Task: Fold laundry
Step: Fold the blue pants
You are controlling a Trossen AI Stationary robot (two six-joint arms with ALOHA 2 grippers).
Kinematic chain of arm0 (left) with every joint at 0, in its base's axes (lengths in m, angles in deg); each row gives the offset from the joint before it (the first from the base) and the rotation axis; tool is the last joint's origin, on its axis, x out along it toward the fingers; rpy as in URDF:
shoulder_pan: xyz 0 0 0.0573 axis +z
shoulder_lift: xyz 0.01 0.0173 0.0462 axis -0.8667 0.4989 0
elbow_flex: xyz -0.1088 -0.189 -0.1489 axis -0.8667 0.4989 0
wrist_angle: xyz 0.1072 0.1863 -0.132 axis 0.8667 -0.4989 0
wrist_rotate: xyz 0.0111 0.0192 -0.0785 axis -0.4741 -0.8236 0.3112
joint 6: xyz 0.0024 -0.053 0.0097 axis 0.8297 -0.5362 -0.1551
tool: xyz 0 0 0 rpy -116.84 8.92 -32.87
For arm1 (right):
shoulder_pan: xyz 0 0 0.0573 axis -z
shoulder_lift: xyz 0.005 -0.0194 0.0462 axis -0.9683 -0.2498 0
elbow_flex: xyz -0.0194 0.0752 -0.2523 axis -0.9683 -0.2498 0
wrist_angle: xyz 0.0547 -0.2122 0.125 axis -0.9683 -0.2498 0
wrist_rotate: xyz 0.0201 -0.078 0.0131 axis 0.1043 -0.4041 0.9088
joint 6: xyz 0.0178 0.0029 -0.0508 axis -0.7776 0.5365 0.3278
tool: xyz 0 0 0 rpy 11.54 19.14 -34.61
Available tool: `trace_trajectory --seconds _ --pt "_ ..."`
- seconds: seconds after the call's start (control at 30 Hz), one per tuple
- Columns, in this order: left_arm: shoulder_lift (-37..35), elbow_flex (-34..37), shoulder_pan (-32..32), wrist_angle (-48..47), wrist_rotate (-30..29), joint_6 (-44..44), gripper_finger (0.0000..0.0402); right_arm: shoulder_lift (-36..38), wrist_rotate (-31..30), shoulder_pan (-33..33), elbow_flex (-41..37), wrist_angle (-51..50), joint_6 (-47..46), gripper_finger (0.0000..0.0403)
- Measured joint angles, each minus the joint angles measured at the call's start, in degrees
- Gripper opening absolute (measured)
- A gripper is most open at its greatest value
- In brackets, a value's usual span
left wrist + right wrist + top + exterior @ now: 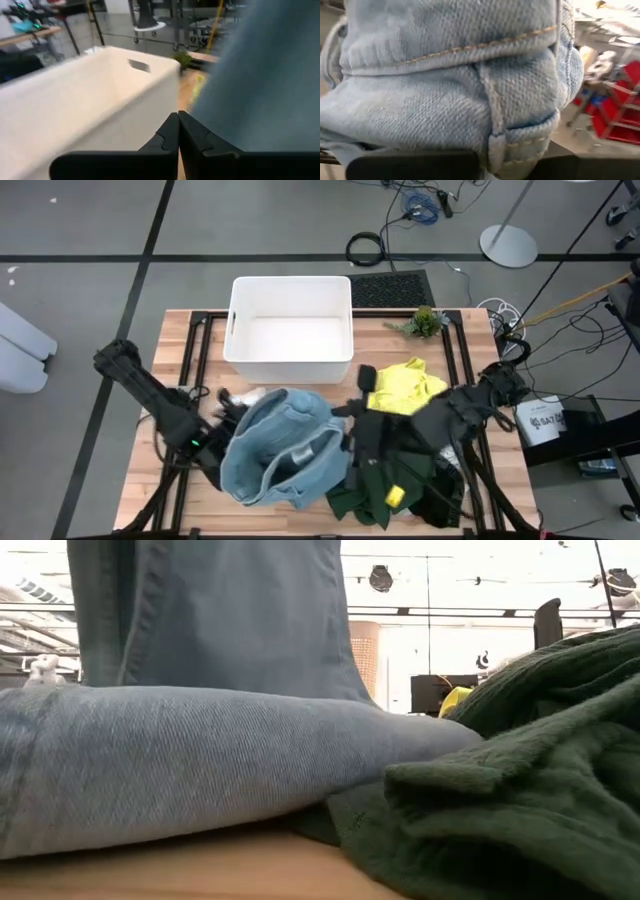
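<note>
High view: the white tub (290,330) stands at the far middle of the wooden table (155,480), rigid, rectangular with rounded corners, and its interior shows nothing inside. The light blue denim garment (285,450) lies bunched at the near centre, just in front of the tub. The left gripper (228,420) sits at the denim's left edge, the right gripper (352,448) at its right edge. The bright yellow garment (405,387) lies right of the tub; the dark green garment (375,490) and black cloth (440,500) are heaped at the near right, reaching the table's front edge. Bare wood remains along the left side. Low view: the denim (200,760) hangs as a twill-woven sheet above a thick fold lying on the table; the fleecy dark green garment (520,800) touches it on the right. Left wrist view: the left fingers (170,140) are pressed together, with the smooth tub wall (75,110) on one side and denim (270,75) on the other. Right wrist view: the right jaws stand narrow, clamped on a stitched denim seam (495,140)
</note>
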Motion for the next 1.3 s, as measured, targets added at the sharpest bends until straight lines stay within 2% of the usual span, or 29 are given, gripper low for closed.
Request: trace_trajectory --seconds 0.17,0.27,0.37,0.57,0.67,0.77,0.87,0.93,1.07,1.17,1.3 --pt "8.86 3.9 1.56 39.63 13.89 26.6 0.0006 0.12 -9.46 -3.21 0.02 -4.96 0.11 0.0041" --pt "15.19 3.41 2.79 53.81 22.72 33.56 0.0006 0.12 -13.43 -5.3 0.02 -10.01 -3.56 0.0041" --pt "20.19 2.57 4.46 57.89 28.23 33.35 0.0006 0.12 -15.65 -7.45 0.04 -17.56 -10.83 0.0041" --pt "28.1 2.41 7.96 60.76 41.82 26.65 0.0006 -0.79 -16.75 -9.68 0.04 -35.3 -29.5 0.0041" --pt "30.35 2.39 8.7 62.87 50.24 25.29 0.0006 -1.59 -18.29 -9.96 0.04 -42.13 -37.14 0.0041" --pt "30.82 2.39 9.55 60.02 56.65 23.2 0.0006 -2.44 -18.32 -9.76 0.04 -45.95 -41.99 0.0041" --pt "28.7 2.39 9.79 52.08 57.05 21.56 0.0006 -3.45 -18.49 -9.41 0.04 -47.04 -43.58 0.0041" --pt "25.93 2.39 9.58 44.98 55.05 20.42 0.0006 -3.86 -18.85 -9.35 0.07 -47.17 -43.99 0.0041" --pt "18.33 2.41 7.94 29.76 46.99 16.62 0.0006 -5.03 -18.54 -8.54 0.13 -47.39 -44.33 0.0041" --pt "11.54 2.41 5.58 20.08 41.08 12.78 0.0006 -5.56 -16.05 -7.88 0.13 -47.46 -44.64 0.0041" --pt "1.63 2.39 1.79 4.2 31.42 3.41 0.0006 -5.98 -14.26 -7.05 0.13 -47.74 -45.62 0.0041"
